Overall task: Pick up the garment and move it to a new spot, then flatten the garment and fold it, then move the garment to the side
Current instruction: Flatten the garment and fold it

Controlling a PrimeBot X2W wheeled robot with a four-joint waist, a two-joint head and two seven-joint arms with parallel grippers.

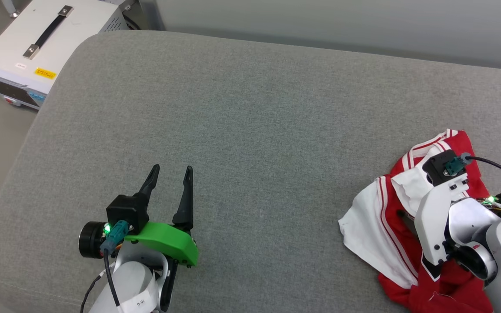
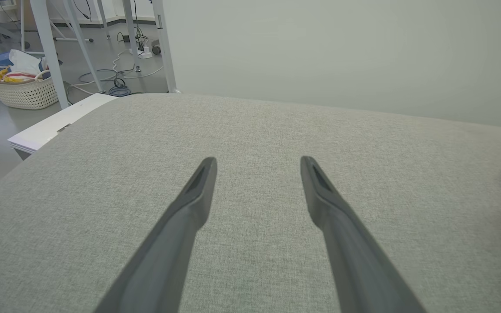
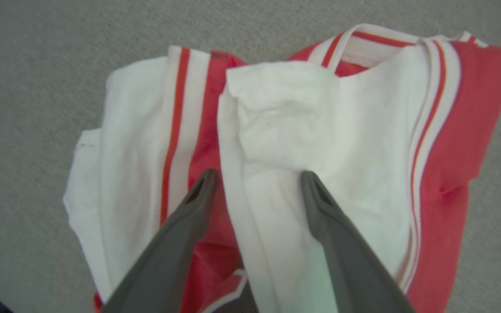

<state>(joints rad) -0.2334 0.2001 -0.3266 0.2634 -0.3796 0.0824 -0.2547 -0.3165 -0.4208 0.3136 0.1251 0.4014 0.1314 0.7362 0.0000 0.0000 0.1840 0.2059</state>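
1. At the lower right of the head view, the garment [image 1: 374,230] is seen crumpled in a heap on a grey cushion [image 1: 250,130], with red cloth mixed among white panels and striped trim.
2. The right end effector [image 3: 257,178] is poised over the heap, its fingers spread wide to either side of a raised white fold. Nothing is gripped, and contact with the cloth cannot be told.
3. The left end effector [image 1: 171,169] is seen at the lower left, equally wide open and empty, well apart from the garment.
4. The first step, picking the garment up, is judged to be in hand. Nothing is yet flattened or folded.
5. Next, the right fingers would need to be lowered onto the fold and closed firmly, so that enough layers are caught.
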